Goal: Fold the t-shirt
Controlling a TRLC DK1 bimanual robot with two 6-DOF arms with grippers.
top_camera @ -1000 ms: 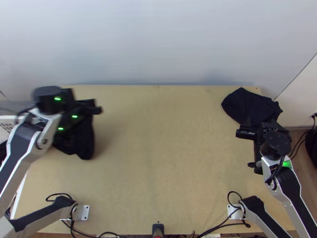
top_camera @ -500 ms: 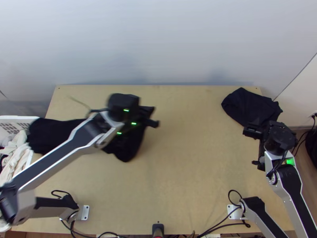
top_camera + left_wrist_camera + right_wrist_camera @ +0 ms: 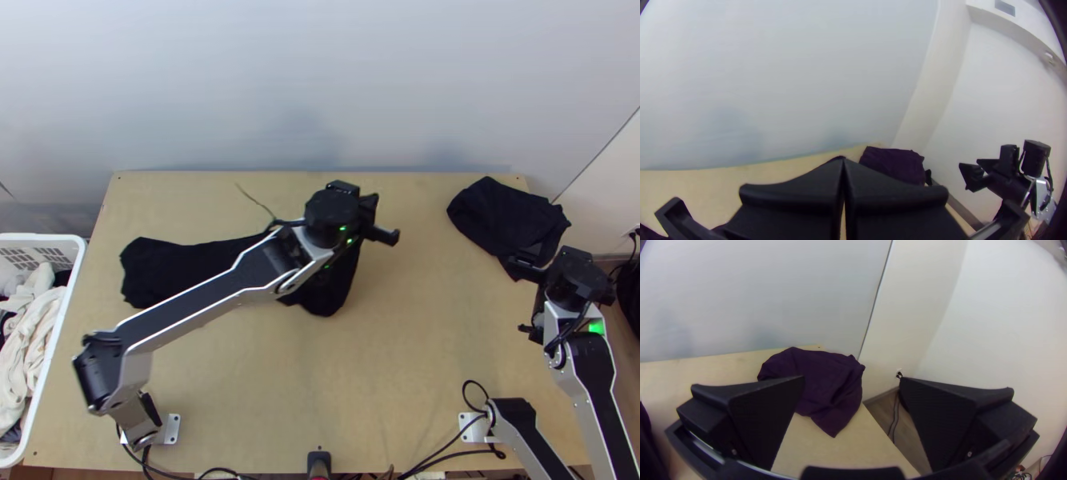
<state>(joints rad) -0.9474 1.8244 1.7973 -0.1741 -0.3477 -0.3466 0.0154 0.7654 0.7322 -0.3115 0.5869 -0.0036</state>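
Left pincer (image 3: 370, 224): it is clenched on the black t-shirt (image 3: 180, 268), above the middle of the tabletop (image 3: 320, 376).
T-shirt: it stretches in a long bunch from this pincer toward the left side.
Right pincer (image 3: 525, 298): it is released, the fingers (image 3: 951, 418) wide apart.
Second dark cloth (image 3: 509, 224): crumpled, at the far right corner.

Two black cloths (image 3: 180, 268) at one wooden table (image 3: 424, 360), one white basket (image 3: 58, 344), two arms (image 3: 200, 300), two pincers (image 3: 526, 300)
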